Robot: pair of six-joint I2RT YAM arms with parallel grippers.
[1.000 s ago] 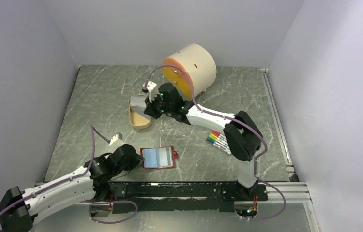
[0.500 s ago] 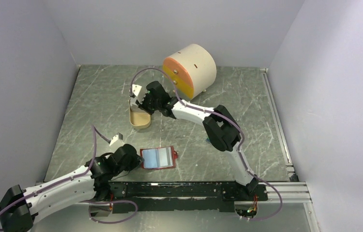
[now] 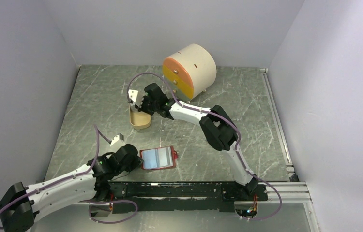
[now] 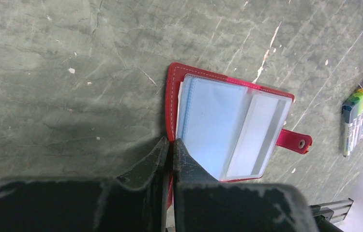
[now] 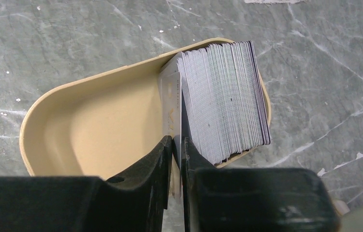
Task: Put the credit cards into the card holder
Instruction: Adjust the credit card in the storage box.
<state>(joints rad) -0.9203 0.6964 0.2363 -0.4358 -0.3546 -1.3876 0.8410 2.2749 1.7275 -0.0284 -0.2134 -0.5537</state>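
The left gripper (image 4: 171,144) has its jaws closed tight, with a strip of red cover showing in the thin slit between them: it pinches the near edge of the card holder (image 4: 228,125). The holder lies open and flat on the table (image 4: 73,72), spreading away from the fingertips. Its pale blue pockets face up, and its snap tab (image 4: 295,141) sticks out on the side far from the jaws. A bundle of coloured pens (image 4: 361,116) lies well beyond the tab.

The right gripper (image 5: 177,140) points down into a tan tray (image 5: 92,125). Its jaws stand only narrowly apart, one on each side of the front card (image 5: 171,96). Whether the pads press on that card or merely flank it cannot be told. The rest of the cards (image 5: 223,101) stand on edge in a thick stack, packed against the outer side of one finger and leaning on the tray's wall. The tray's bare floor lies on the other side of the jaws.

The tray and the card holder are well apart.
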